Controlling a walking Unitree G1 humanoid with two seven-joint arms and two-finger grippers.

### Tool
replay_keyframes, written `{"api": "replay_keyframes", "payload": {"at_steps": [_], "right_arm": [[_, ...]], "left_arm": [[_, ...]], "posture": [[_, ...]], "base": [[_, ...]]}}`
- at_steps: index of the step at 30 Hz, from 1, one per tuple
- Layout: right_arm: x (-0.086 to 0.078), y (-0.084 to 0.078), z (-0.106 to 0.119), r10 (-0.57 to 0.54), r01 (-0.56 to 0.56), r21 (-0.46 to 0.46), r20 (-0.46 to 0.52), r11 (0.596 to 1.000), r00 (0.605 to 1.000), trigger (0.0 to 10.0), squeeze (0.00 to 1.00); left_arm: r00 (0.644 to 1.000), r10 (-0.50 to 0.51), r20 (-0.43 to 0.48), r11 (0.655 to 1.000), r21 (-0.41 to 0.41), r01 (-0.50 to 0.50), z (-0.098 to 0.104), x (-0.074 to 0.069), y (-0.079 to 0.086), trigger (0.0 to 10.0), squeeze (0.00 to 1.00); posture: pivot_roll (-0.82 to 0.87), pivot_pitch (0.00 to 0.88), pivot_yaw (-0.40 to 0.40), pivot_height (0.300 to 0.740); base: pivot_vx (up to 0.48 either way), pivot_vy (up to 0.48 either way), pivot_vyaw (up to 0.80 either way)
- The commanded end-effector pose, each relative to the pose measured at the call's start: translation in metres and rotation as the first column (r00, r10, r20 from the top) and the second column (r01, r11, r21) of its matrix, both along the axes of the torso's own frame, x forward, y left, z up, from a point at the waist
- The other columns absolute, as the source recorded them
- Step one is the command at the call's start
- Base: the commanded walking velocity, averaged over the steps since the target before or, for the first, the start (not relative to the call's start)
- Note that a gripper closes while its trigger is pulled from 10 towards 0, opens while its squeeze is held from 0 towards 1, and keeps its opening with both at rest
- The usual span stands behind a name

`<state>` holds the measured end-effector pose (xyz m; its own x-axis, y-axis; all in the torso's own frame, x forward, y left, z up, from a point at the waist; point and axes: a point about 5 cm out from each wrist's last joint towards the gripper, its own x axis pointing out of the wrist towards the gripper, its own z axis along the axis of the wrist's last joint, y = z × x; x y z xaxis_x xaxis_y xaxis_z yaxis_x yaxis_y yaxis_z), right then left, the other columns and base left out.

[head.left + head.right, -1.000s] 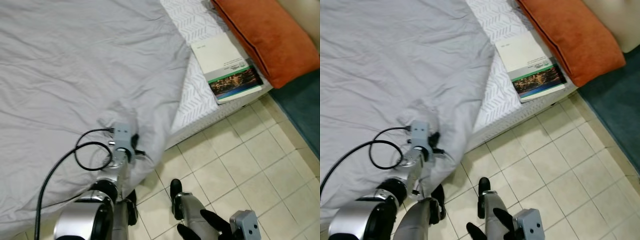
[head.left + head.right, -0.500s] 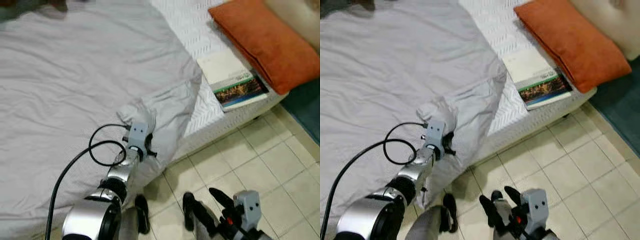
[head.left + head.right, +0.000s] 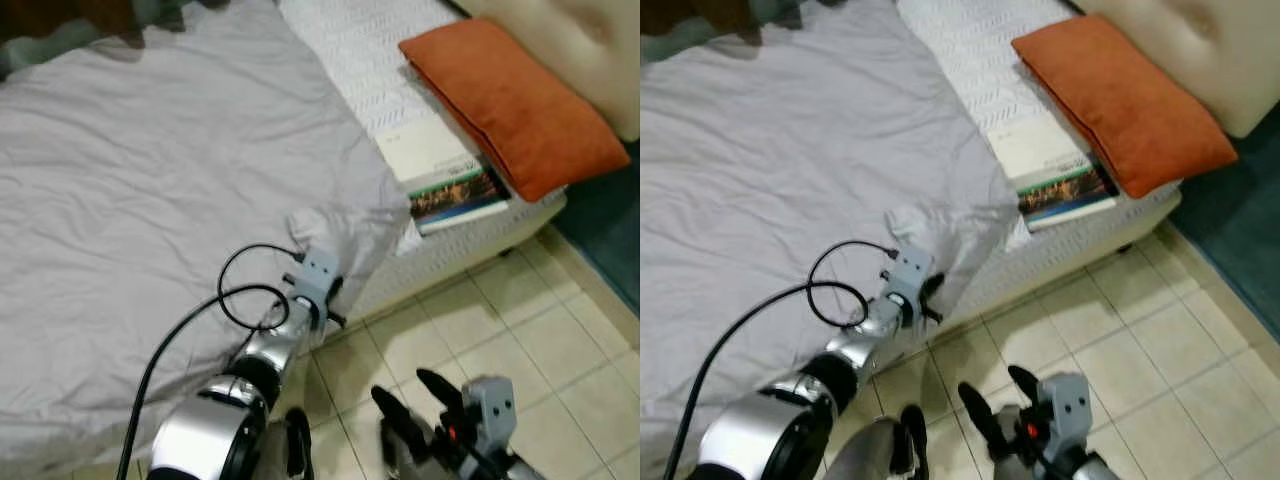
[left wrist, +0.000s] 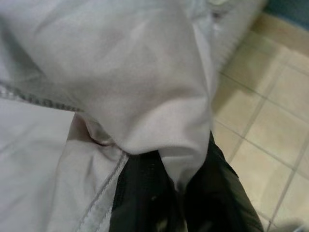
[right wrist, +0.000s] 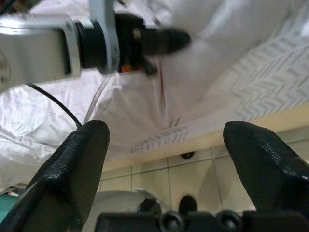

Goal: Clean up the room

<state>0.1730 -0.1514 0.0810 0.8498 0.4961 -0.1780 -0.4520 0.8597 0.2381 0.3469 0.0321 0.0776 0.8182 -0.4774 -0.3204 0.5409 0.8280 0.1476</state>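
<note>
We've got the left end effector point(image 3: 330, 292) clamped on the grey sheet point(image 3: 150, 180) corner, now lifted and dragged w/ it toward the book point(image 3: 440, 170) on the bed; right end effector point(image 3: 420, 400) open, idle over floor tiles.

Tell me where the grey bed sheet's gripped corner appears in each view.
Left eye view: sheet corner, just above the left tool.
Right eye view: centre.
Left wrist view: bunched between the black fingers.
Right wrist view: top, beyond the right tool.
Shared landmark: the chevron-patterned mattress.
</note>
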Motion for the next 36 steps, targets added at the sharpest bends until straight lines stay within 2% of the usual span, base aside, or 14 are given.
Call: {"api": "replay_keyframes", "payload": {"at_steps": [1,2,3,6,11,18,21,24,26,27,28,29,34,36], "right_arm": [[-0.010,-0.003,-0.010,-0.009,0.008,-0.019,-0.055,1.000,0.998,10.0,0.00],[-0.011,-0.004,-0.011,-0.006,0.005,-0.022,-0.058,1.000,0.998,10.0,0.00],[-0.011,-0.004,-0.011,-0.006,0.005,-0.022,-0.058,1.000,0.998,10.0,0.00],[-0.011,-0.004,-0.012,-0.004,0.002,-0.024,-0.056,1.000,0.998,10.0,0.00],[-0.011,-0.004,-0.011,0.003,-0.005,-0.030,-0.053,1.000,0.999,10.0,0.00],[-0.014,-0.004,-0.012,0.014,-0.016,-0.033,-0.065,0.999,0.998,10.0,0.00],[-0.016,-0.003,-0.013,0.015,-0.018,-0.034,-0.069,0.999,0.997,10.0,0.00],[-0.017,-0.003,-0.014,0.016,-0.018,-0.035,-0.072,0.999,0.997,10.0,0.00],[-0.017,-0.003,-0.014,0.015,-0.017,-0.035,-0.073,0.999,0.997,10.0,0.00],[-0.016,-0.003,-0.014,0.015,-0.017,-0.034,-0.073,0.999,0.997,10.0,0.00],[-0.016,-0.003,-0.014,0.015,-0.017,-0.034,-0.073,0.999,0.997,10.0,0.00],[-0.017,-0.002,-0.014,0.015,-0.017,-0.034,-0.073,0.999,0.997,10.0,0.00],[-0.018,-0.002,-0.014,0.014,-0.017,-0.035,-0.075,0.999,0.997,10.0,0.00],[-0.019,-0.002,-0.015,0.018,-0.021,-0.038,-0.079,0.999,0.997,10.0,0.00]], "left_arm": [[0.989,-0.126,-0.077,0.992,0.023,0.128,-0.017,-0.021,-0.026,10.0,0.00],[0.979,-0.175,-0.100,0.983,0.040,0.180,-0.025,-0.031,-0.036,10.0,0.00],[0.979,-0.175,-0.100,0.983,0.040,0.180,-0.025,-0.031,-0.036,10.0,0.00],[0.960,-0.235,-0.148,0.969,0.034,0.243,-0.035,-0.046,-0.049,10.0,0.00],[0.940,-0.292,-0.174,0.952,0.039,0.303,-0.044,-0.062,-0.064,10.0,0.00],[0.910,-0.370,-0.189,0.922,0.049,0.385,-0.050,-0.079,-0.078,10.0,0.00],[0.888,-0.420,-0.188,0.903,0.014,0.430,-0.048,-0.085,-0.088,10.0,0.00],[0.858,-0.486,-0.165,0.868,0.026,0.496,-0.046,-0.092,-0.097,10.0,0.00],[0.854,-0.498,-0.153,0.860,0.039,0.508,-0.045,-0.093,-0.100,10.0,0.00],[0.854,-0.502,-0.140,0.857,0.055,0.513,-0.043,-0.093,-0.102,10.0,0.50],[0.854,-0.502,-0.140,0.857,0.055,0.513,-0.043,-0.093,-0.102,10.0,0.50],[0.852,-0.509,-0.121,0.853,0.063,0.518,-0.040,-0.092,-0.104,10.0,1.00],[0.841,-0.536,-0.070,0.841,0.045,0.540,-0.028,-0.092,-0.117,10.0,1.00],[0.837,-0.545,-0.046,0.838,-0.012,0.545,-0.017,-0.094,-0.130,10.0,1.00]], "posture": [[-0.36,0.278,0.102,0.740],[-0.36,0.275,0.099,0.740],[-0.36,0.275,0.099,0.740],[-0.36,0.275,0.099,0.740],[-0.37,0.281,0.092,0.740],[-0.37,0.298,0.087,0.740],[-0.37,0.301,0.086,0.740],[-0.37,0.304,0.091,0.740],[-0.37,0.305,0.093,0.740],[-0.37,0.307,0.094,0.740],[-0.37,0.307,0.094,0.740],[-0.37,0.310,0.096,0.740],[-0.37,0.318,0.100,0.740],[-0.37,0.320,0.099,0.740]], "base": [[0.000,0.000,0.00],[0.000,0.000,0.00],[0.000,0.000,0.00],[0.000,0.000,0.00],[0.000,0.000,0.00],[0.000,0.000,0.00],[0.000,0.000,0.00],[0.000,0.000,0.00],[0.000,0.000,0.00],[0.000,0.000,0.00],[0.000,0.000,0.00],[0.000,0.000,0.00],[0.000,0.000,0.00],[0.000,0.000,0.00]]}}
